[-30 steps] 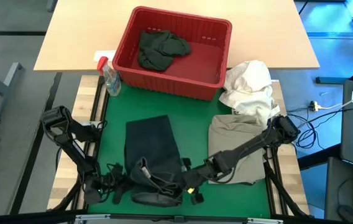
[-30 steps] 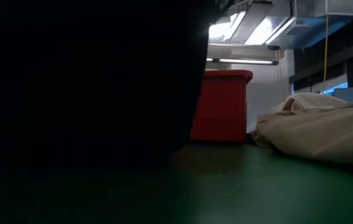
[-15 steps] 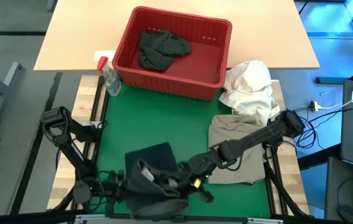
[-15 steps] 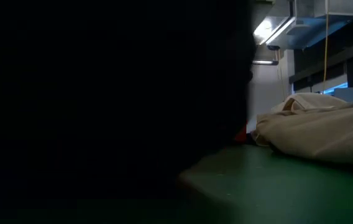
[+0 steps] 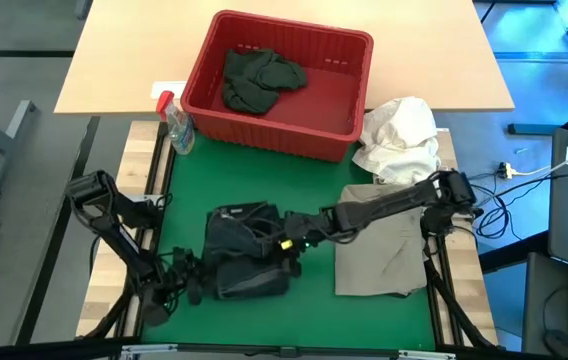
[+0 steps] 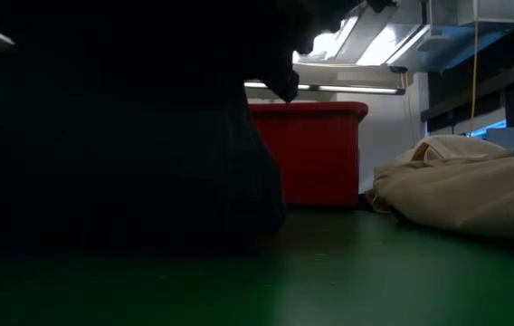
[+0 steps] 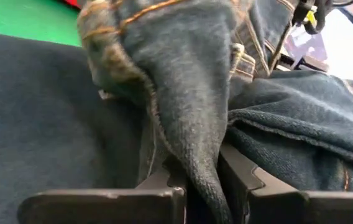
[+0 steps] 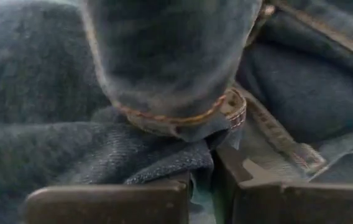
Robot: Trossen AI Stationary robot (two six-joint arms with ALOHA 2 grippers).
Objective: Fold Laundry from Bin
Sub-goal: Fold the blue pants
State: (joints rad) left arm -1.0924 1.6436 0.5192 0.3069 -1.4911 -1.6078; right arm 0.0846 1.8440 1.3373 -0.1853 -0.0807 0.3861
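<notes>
**Both arms carrying one fold**

The dark denim garment (image 5: pixel 247 262) lies lower centre of the high view on the green tabletop. Left end effector (image 7: pixel 202 177) and right end effector (image 8: pixel 202 183) each pinch its hem; red slotted plastic bin (image 5: pixel 276 83) sits beyond.

green mat (image 5: pixel 304 195), dark jeans (image 5: pixel 244 265), khaki garment (image 5: pixel 384 250)
</notes>
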